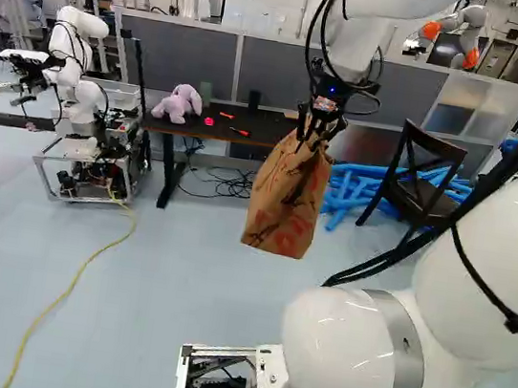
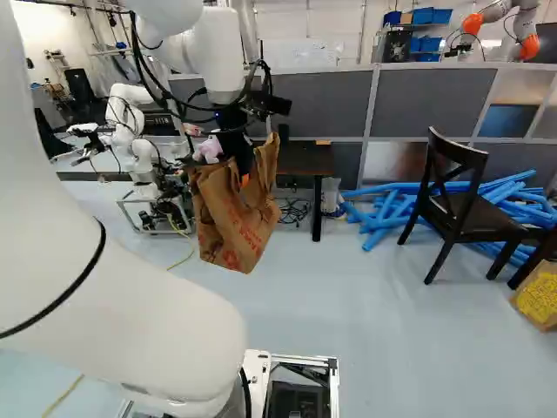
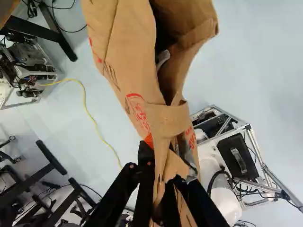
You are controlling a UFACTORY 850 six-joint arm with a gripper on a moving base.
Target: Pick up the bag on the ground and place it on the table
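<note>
The black two-fingered gripper [image 1: 316, 134], at the upper middle of the left base view, pinches the brown paper bag [image 1: 287, 203] with red markings between its fingers. The bag hangs tilted above the pale blue floor [image 1: 181, 270]. At that view's upper left, a lilac plush toy [image 1: 178, 104] sits on the dark, flat-topped table [image 1: 270, 130].

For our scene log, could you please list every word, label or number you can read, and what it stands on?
Brown bag: red print, too blurred to read.
Box at the right of the right base view: yellow marking, too blurred to read.
No text can be quoted.
</note>
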